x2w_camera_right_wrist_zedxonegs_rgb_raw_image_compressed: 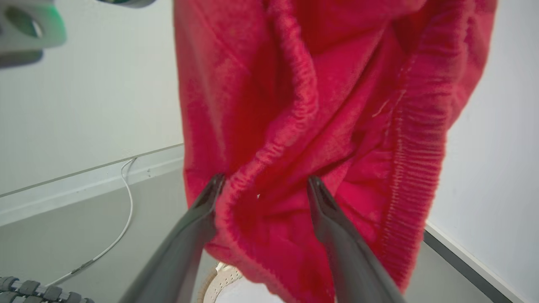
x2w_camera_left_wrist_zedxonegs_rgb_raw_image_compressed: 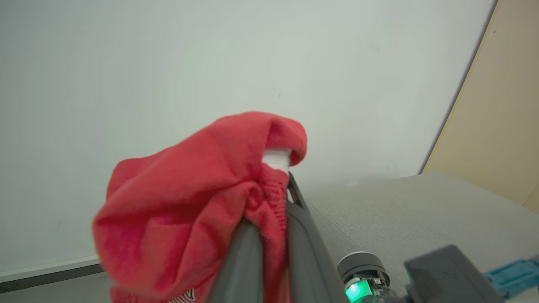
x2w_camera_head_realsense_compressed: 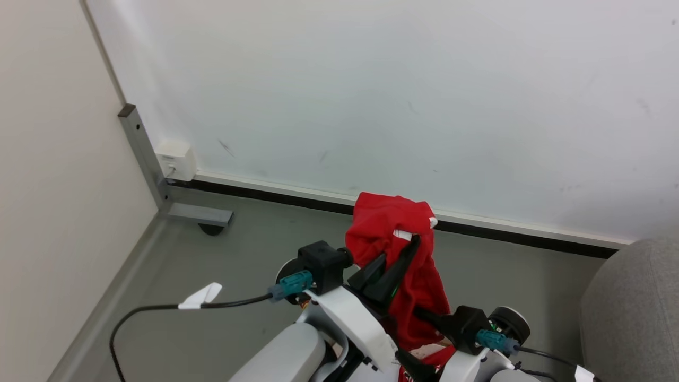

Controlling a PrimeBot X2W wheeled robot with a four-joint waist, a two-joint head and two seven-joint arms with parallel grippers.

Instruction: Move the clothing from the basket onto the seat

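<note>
risk: slip from thin pinch mid-swing, or snag on right gripper (x2w_camera_right_wrist_zedxonegs_rgb_raw_image_compressed: 266, 180), landing short on floor (x2w_camera_head_realsense_compressed: 265, 233). clothing (x2w_camera_head_realsense_compressed: 390, 223) held aloft, clamped in closed left gripper (x2w_camera_head_realsense_compressed: 411, 245); right one wide open, straddling a hanging fold. seat (x2w_camera_head_realsense_compressed: 631, 307) off to right, basket (x2w_camera_right_wrist_zedxonegs_rgb_raw_image_compressed: 219, 281) below.

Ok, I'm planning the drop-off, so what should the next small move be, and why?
Probably close the right gripper on the hanging fold, then open the left to regrip. The left gripper's jaws are shut on the red garment, which hangs in the air, while the right gripper has its jaws open either side of a hanging fold.
</note>
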